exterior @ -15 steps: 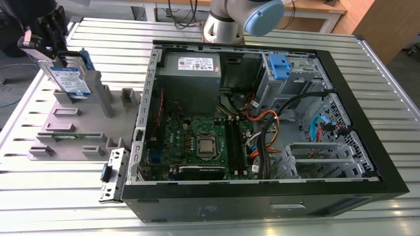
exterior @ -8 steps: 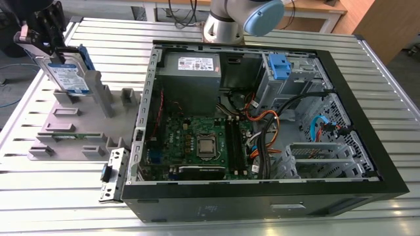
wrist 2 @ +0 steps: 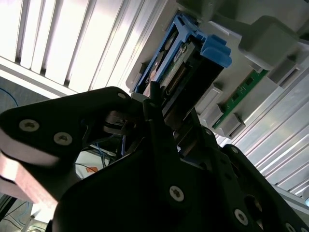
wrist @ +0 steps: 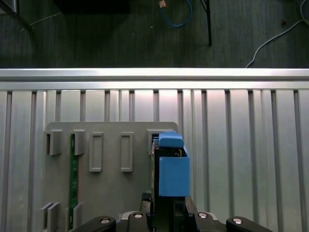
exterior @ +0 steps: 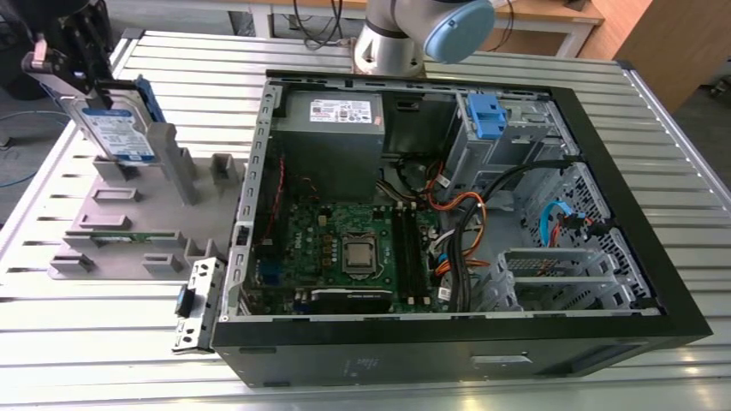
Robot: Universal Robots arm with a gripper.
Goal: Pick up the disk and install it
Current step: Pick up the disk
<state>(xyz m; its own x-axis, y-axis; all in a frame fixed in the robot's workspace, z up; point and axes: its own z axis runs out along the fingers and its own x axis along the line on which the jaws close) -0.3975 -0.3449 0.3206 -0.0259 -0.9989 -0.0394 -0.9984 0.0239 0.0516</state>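
Grey fixture point(exterior: 126, 214) on the exterior view's left stands the disk point(exterior: 115, 133) upright on edge, leaving its faces free for gripping. The gripper point(exterior: 101, 94) pinches its upper end, well apart from the open computer case point(exterior: 457, 355). Second wrist view: fingers point(wrist 2: 155, 111) are narrowed onto the disk's two sides. First wrist view: the blue carrier frame point(wrist: 173, 174) sits between the jaws, over the fixture's slot.

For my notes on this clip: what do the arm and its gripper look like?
The arm is a silver-grey tube with a rounded light-blue joint cap in the exterior view. The gripper is matte black in both wrist views, built of flat, angular plates fastened with small silver screw heads.
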